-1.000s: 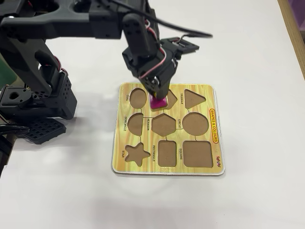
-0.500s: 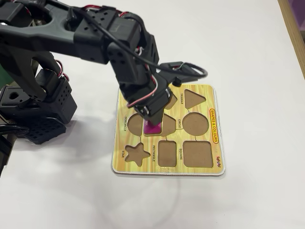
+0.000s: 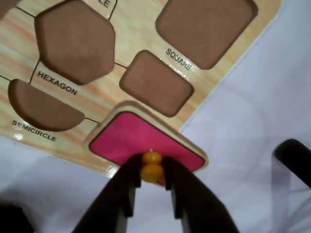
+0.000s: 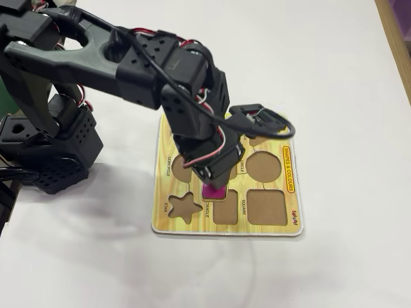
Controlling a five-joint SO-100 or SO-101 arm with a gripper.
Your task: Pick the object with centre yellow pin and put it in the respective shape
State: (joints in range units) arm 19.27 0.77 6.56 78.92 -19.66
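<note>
The gripper (image 3: 152,171) is clamped on the yellow pin (image 3: 152,166) of a pink four-sided piece (image 3: 141,138), one finger on either side of the pin, which stands at the piece's middle. In the wrist view the piece hangs tilted above the near edge of the puzzle board (image 3: 121,97), partly over the board and partly over the white table (image 3: 252,121).

The relation that matters is the piece against the small rounded cutout (image 3: 156,83): that empty recess lies just beyond the piece, further into the board, and its outline seems to match the piece in shape and turn. So the move called for is probably a short carry forward and then down, with the corners kept in line.

Around that recess lie the other empty ones: the square cutout (image 3: 206,29) beyond it to the right, the hexagon cutout (image 3: 75,41) to its left, and the semicircle cutout (image 3: 41,107) nearer and further left. None holds a piece, and nothing stands between the pink piece and its recess.

In the fixed view the arm's wrist (image 4: 192,96) covers most of the piece, and a star cutout (image 4: 184,206) shows to the left of it.
</note>
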